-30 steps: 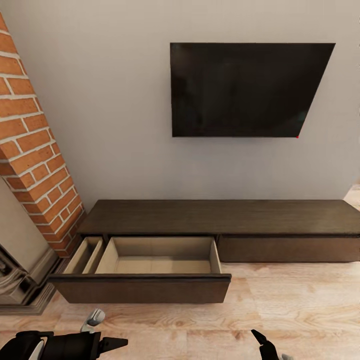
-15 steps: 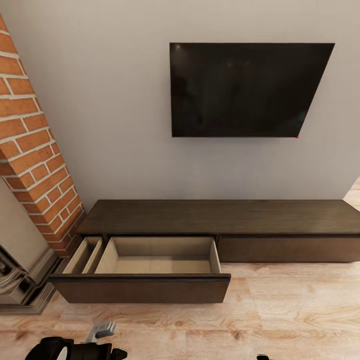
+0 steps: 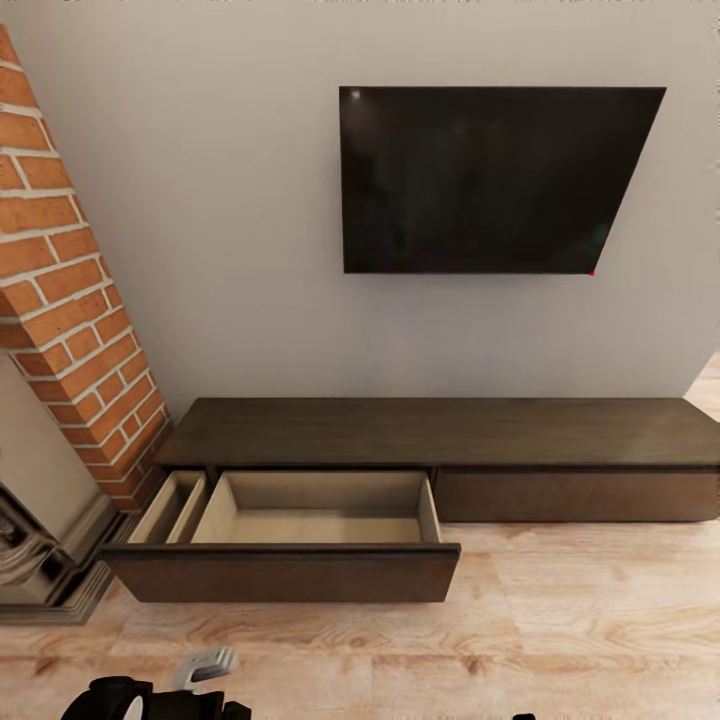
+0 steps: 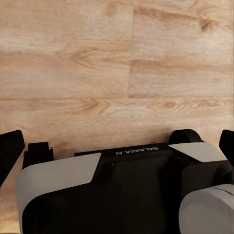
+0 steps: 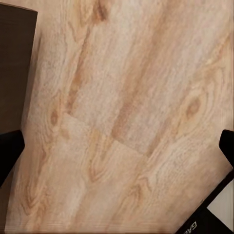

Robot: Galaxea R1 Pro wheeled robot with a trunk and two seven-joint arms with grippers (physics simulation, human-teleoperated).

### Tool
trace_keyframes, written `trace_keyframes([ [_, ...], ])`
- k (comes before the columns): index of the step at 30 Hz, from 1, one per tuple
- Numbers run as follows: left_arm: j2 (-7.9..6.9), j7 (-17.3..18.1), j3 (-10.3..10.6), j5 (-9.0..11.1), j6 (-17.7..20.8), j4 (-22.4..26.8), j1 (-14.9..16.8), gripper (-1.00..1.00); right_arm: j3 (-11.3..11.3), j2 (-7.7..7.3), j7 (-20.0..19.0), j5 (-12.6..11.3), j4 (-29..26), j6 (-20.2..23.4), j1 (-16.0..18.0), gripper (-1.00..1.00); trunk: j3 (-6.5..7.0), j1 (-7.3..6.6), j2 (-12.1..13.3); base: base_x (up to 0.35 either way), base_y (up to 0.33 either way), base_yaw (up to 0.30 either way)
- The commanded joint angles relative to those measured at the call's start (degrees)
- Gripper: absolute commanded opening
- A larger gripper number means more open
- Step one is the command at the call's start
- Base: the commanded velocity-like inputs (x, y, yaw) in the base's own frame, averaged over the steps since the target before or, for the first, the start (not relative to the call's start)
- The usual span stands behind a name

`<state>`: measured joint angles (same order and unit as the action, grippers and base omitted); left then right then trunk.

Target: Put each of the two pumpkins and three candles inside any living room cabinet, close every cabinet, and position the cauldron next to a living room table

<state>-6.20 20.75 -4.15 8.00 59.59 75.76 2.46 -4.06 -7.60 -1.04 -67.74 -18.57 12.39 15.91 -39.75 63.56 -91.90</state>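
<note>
A grey wall (image 3: pixel 240 230) is filling most of the head view, with a dark television (image 3: pixel 495 180) hanging on it and a red brick column (image 3: pixel 70 300) rising at the left. Below them the cabinet (image 3: pixel 440 432), long, low and dark brown, is standing on the pale wooden floor (image 3: pixel 600 620). Its left drawer (image 3: pixel 300 572) is standing pulled well out toward the robot, showing a pale beige interior split into a narrow compartment at the left and a wide one beside it; both are lying bare down to their bottoms. The right-hand front (image 3: pixel 575 497) is sitting flush and closed.

The left arm (image 3: pixel 150 698) is showing at the lower edge of the head view, well short of the open drawer. In the left wrist view the left gripper (image 4: pixel 117 148) is hanging spread wide, its dark fingertips (image 4: pixel 9 151) at the edges of the frame, gripping nothing, above floorboards and the robot's own black and grey base (image 4: pixel 122 195). In the right wrist view the right gripper (image 5: pixel 119 146) is likewise spread apart and empty over the floor, with a dark brown cabinet edge (image 5: pixel 17 63) in one corner.
</note>
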Motion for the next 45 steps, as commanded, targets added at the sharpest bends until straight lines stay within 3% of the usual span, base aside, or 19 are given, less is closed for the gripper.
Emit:
trace_keyframes([
  [1,0.08,-0.1,0.0,0.0,0.0,0.0,0.0,1.00,0.1,0.10,0.0,0.3,-0.2,0.0,0.0,1.00,0.00,0.00,0.0,-0.256,-0.005,0.000],
  [3,0.28,-0.2,0.1,0.0,0.0,0.0,0.0,1.00,0.7,0.29,0.1,1.3,-0.9,0.0,0.0,1.00,0.00,0.00,0.0,-0.238,-0.022,0.000],
  [5,0.48,-0.2,0.2,-0.1,0.0,0.0,0.0,1.00,3.1,0.48,0.5,4.5,-2.5,0.0,0.0,1.00,0.00,0.00,0.0,-0.108,-0.011,0.000],
  [8,0.70,-0.3,0.2,-0.1,0.0,0.0,0.0,1.00,4.5,0.74,0.7,7.1,-3.8,-0.1,0.0,1.00,0.18,-0.22,0.4,-0.040,-0.004,0.000],
  [12,2.09,-0.5,0.3,-0.7,-0.2,0.0,0.0,1.00,5.5,1.53,2.1,8.5,-4.5,-1.9,0.0,1.00,0.90,-1.10,2.0,-0.006,-0.001,0.000],
  [19,2.39,-3.2,0.3,-0.8,-0.9,0.0,0.0,1.00,6.9,2.30,12.0,12.8,-4.6,-2.2,0.0,1.00,2.15,-2.64,4.8,0.000,0.000,0.000],
  [23,3.00,-6.8,0.3,-0.8,-1.1,0.0,0.0,1.00,7.3,4.47,19.4,15.8,-5.4,-2.3,0.0,1.00,2.87,-3.51,6.4,0.000,0.000,0.000],
  [25,3.48,-8.3,0.3,-0.8,-1.1,0.0,0.0,1.00,7.4,5.48,23.4,18.3,-6.4,-2.3,0.0,1.00,3.23,-3.95,7.2,0.000,0.000,0.000],
  [26,3.77,-9.0,0.3,-0.8,-1.3,0.0,0.0,1.00,7.5,6.07,25.4,21.2,-7.5,-2.3,0.0,1.00,3.41,-4.17,7.6,0.000,0.000,0.000],
  [28,3.93,-9.6,0.3,-0.8,-1.8,0.0,0.0,1.00,7.4,6.45,26.6,24.3,-8.3,-2.4,0.0,1.00,3.77,-4.61,8.4,0.000,0.000,0.000],
  [31,4.04,-10.0,0.4,-0.8,-2.4,-0.2,0.0,1.00,7.4,6.86,27.3,26.8,-9.2,-2.5,0.0,1.00,4.31,-5.27,9.6,0.000,0.000,0.000],
  [45,4.26,-10.6,0.4,-0.8,-5.8,-1.4,0.0,1.00,7.4,7.51,27.3,27.2,-10.1,-2.4,0.0,1.00,6.82,-8.35,15.2,0.000,0.000,0.000],
])
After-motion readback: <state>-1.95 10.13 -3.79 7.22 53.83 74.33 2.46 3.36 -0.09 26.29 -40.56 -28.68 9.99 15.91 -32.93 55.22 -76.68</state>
